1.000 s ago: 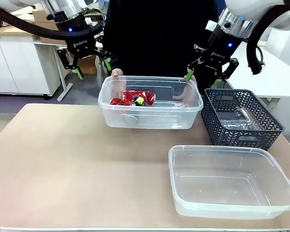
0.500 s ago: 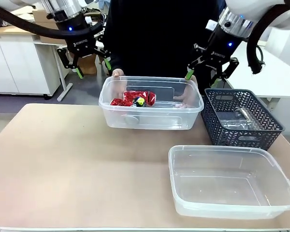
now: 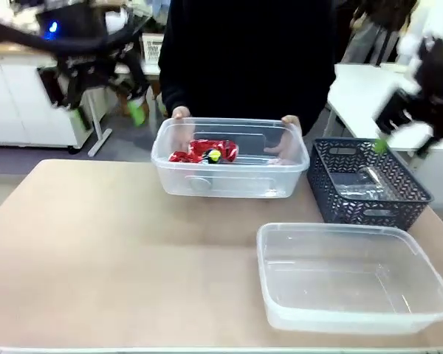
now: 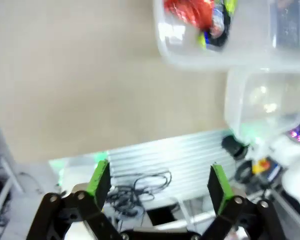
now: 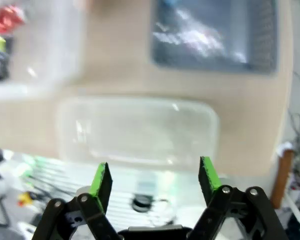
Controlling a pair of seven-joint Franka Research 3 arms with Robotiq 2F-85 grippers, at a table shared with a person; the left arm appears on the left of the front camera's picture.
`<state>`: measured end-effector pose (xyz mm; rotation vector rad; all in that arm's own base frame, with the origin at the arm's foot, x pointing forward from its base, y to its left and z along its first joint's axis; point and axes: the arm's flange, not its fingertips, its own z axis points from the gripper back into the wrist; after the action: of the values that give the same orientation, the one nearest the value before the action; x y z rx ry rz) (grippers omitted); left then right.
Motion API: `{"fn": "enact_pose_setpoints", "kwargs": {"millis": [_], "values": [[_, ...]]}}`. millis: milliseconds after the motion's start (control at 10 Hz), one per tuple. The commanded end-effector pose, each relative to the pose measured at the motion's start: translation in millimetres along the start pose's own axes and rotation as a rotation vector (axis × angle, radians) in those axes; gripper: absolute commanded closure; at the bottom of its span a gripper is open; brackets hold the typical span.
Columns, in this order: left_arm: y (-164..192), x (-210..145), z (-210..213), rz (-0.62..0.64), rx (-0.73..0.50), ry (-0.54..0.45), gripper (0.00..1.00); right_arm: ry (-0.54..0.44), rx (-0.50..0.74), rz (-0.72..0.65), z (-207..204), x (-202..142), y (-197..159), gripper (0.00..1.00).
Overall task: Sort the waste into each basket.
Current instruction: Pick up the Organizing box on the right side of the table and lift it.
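Observation:
A person's hands (image 3: 179, 115) hold a clear basket (image 3: 229, 177) at the far middle of the table; crushed red and blue-yellow cans (image 3: 204, 151) lie in it. A second clear basket (image 3: 354, 310) sits empty at the front right. My left gripper (image 3: 107, 103) is blurred in the air at the upper left, open and holding nothing. My right gripper (image 3: 399, 136) is blurred above the right end of the grey lattice basket, open too. In the left wrist view the gripper (image 4: 159, 180) gapes wide, with the cans (image 4: 195, 12) far off. In the right wrist view the gripper (image 5: 155, 176) hangs above the empty basket (image 5: 137, 130).
A dark grey lattice basket (image 3: 369, 203) stands at the right behind the empty tub, with clear plastic bottles (image 3: 362, 181) inside. Bare tabletop (image 3: 118, 251) stretches over the left and middle. The person stands at the far edge.
Both arms have swung away from the held basket, the left one to the left, the right one to the right and lower. Both are motion-blurred. The baskets have not moved.

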<state>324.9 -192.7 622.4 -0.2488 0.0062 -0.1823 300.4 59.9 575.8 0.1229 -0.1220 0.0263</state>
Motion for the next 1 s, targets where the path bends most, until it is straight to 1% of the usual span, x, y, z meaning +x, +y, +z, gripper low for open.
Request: {"fn": "enact_pose_setpoints", "kwargs": {"millis": [0, 100, 200, 300, 400, 600, 700, 800, 900], "values": [[-16.4, -18.9, -48.9, -0.072, -0.071, 0.025, 0.00, 0.015, -0.143, 0.074, -14.7, -41.1, -41.4, 0.11], [-33.4, -26.8, -71.2, -0.100, -0.129, 0.003, 0.00, 0.003, -0.151, 0.053, -22.6, -55.6, -51.6, 0.11], [-50.9, -38.8, -86.1, -0.139, -0.143, -0.006, 0.00, -0.029, -0.143, 0.086, -29.3, -67.8, -57.6, 0.11], [-68.5, -48.2, -104.0, -0.137, -0.143, -0.002, 0.00, -0.112, -0.138, 0.046, -33.3, -70.3, -54.9, 0.11], [-45.0, -41.4, -67.2, -0.092, -0.091, 0.021, 0.00, 0.028, -0.147, 0.044, -23.5, -67.0, -52.3, 0.11], [-45.0, -41.4, -67.2, -0.092, -0.091, 0.021, 0.00, 0.028, -0.147, 0.044, -23.5, -67.0, -52.3, 0.11], [-59.0, -45.9, -87.9, -0.106, -0.107, 0.015, 0.00, -0.008, -0.147, 0.046, -19.5, -68.0, -51.8, 0.11], [-86.4, -49.8, -107.6, -0.014, -0.095, -0.033, 0.00, -0.013, -0.102, 0.111, -39.0, -62.0, -49.3, 0.11], [-121.0, -61.8, -139.7, 0.063, -0.112, -0.006, 0.00, 0.020, -0.080, 0.133, -65.5, -63.4, -52.6, 0.11]]}}
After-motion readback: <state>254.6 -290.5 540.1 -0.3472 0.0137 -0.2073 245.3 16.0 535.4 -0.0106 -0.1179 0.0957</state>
